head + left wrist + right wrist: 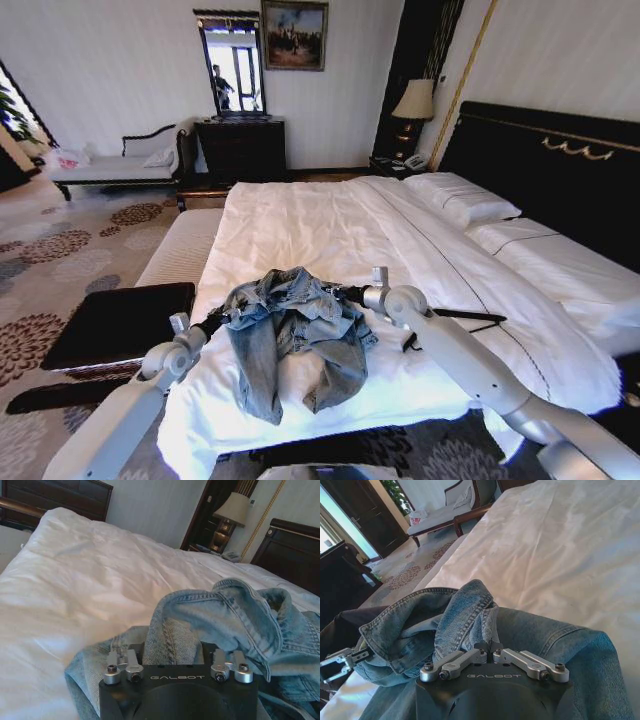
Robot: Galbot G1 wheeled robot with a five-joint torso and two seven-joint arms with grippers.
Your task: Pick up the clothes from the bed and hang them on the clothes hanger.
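Both your grippers are at the denim jacket (292,335) bunched near the bed's (300,225) foot: left gripper (215,322) is closing on its left edge, right gripper (490,649) grips its collar side. Your hanger (470,318) lies just right.

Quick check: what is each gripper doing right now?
Left gripper: at the denim jacket, still closing, not yet gripping it.
Right gripper: shut on the denim jacket.

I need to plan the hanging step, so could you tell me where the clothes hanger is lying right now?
In the head view, the clothes hanger lies on the bed, on the robot's right, just beyond the right arm and beside the denim jacket.
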